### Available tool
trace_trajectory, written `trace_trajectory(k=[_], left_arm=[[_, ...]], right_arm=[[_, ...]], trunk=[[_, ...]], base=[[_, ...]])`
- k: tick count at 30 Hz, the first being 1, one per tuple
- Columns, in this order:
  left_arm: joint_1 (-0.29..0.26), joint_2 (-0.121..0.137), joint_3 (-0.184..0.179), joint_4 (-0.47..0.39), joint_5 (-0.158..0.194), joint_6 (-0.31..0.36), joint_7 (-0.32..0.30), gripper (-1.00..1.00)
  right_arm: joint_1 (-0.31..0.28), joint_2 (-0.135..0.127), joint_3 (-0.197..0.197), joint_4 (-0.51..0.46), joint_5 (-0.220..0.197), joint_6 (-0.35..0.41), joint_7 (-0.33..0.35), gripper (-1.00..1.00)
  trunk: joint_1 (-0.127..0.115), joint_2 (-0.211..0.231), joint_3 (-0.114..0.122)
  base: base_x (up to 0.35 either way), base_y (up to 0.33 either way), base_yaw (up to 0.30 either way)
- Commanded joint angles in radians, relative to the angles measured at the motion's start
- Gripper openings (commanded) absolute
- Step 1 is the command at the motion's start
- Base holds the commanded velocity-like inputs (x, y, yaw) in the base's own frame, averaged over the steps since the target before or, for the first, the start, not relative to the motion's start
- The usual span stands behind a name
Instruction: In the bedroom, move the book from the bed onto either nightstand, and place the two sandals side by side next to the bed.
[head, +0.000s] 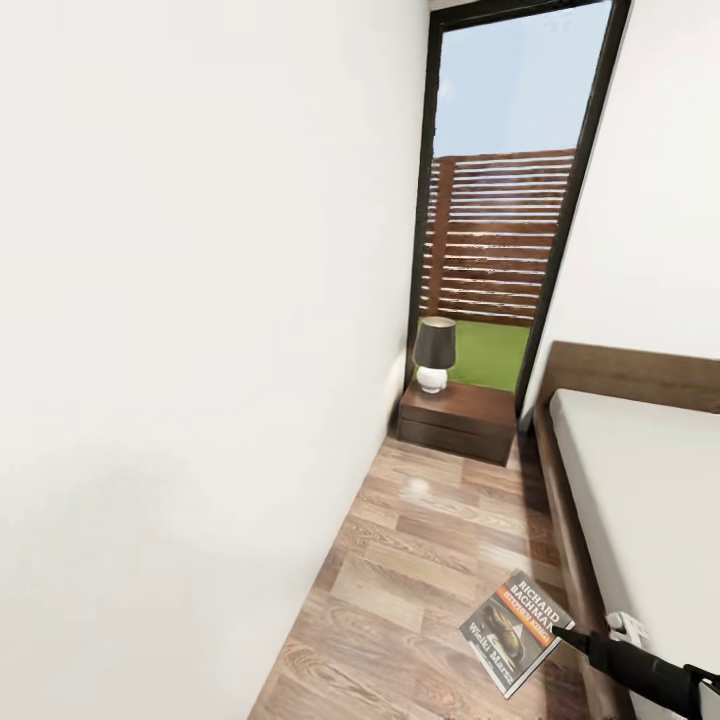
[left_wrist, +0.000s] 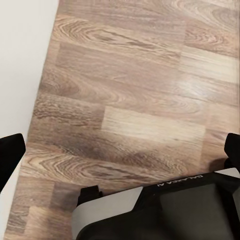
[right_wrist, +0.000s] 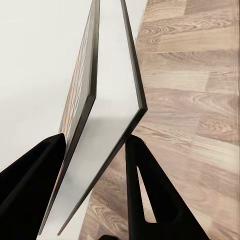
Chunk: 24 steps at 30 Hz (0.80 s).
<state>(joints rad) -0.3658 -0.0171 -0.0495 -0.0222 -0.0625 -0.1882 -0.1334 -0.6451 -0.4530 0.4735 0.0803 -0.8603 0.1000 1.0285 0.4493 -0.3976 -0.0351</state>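
Note:
The book (head: 515, 632), a dark paperback with an orange band and white lettering, hangs tilted above the wood floor beside the bed (head: 566, 520). My right gripper (head: 558, 633) is shut on its edge. In the right wrist view the book (right_wrist: 107, 125) stands edge-on, slightly fanned, between the black fingers (right_wrist: 137, 170). A dark brown nightstand (head: 470, 412) stands at the far end of the aisle, against the bed's headboard. My left gripper (left_wrist: 120, 150) is open over bare floor. A white sandal shows at the bed's near left edge.
A lamp (head: 434, 352) with a dark shade stands on the nightstand's left part. A white wall (head: 200, 350) closes the aisle's left side and the off-white mattress (head: 650, 500) its right. A tall dark-framed window (head: 505, 220) lies behind the nightstand.

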Motion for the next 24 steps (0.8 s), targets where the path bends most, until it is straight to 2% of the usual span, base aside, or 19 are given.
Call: trace_trajectory(k=[1,24], left_arm=[[-0.001,0.0,-0.004,0.001,-0.007,-0.005,0.001,1.0],[-0.001,0.0,-0.004,0.001,-0.007,-0.005,0.001,1.0]], right_arm=[[-0.002,0.0,0.001,0.003,-0.011,0.01,0.005,-1.0],[-0.002,0.0,0.001,0.003,-0.011,0.01,0.005,-1.0]], trunk=[[0.001,-0.002,-0.002],[0.001,-0.002,-0.002]], base=[[0.007,0.0,-0.251],[0.001,0.0,-0.251]])
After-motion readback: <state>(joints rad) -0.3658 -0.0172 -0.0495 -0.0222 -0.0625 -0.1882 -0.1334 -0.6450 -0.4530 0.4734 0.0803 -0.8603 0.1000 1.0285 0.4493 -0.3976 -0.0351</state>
